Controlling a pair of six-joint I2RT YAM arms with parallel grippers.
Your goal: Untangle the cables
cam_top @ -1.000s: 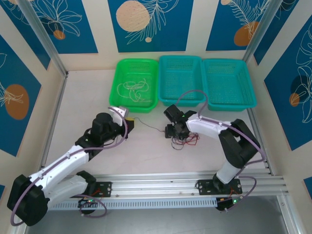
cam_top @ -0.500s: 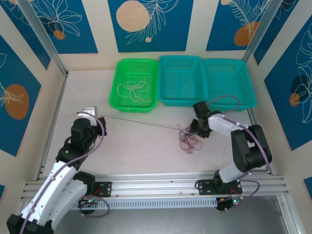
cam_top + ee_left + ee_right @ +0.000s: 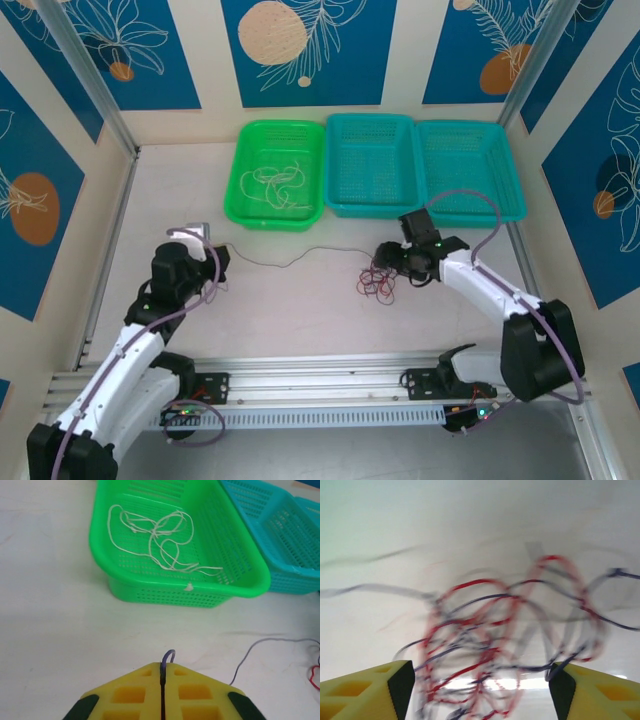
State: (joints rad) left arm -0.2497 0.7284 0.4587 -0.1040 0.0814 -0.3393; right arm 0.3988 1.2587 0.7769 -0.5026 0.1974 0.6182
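Step in hand: drawing a single strand out of the knot.

The left gripper sits at the left of the table. Its yellow fingers are pressed together on the end of one dark cable, and a small loop of that cable pokes out past the tips. From there the cable runs rightward across the bare table in a slack, shallow wave. It ends in the tangle of red and dark cables, right of centre.

The right gripper hangs just over this tangle with its fingers spread wide. They hold nothing, and the knot lies between them. The right wrist view is blurred, so you cannot tell whether the tips touch the wires.

At the far side, the cream-white cables lie loosely coiled in the green basket. The two teal baskets to its right look empty.

Judged from this layout, the white cables are sorted and the dark cable is only partly freed.

The next move probably calls for you to:
- pin or pinch the tangle with the right gripper;
- take up the slack by pulling the dark cable leftward, keeping the left grip firm;
- watch that the whole knot does not drag along with it.

Which teal basket takes the dark cable cannot be read from here.
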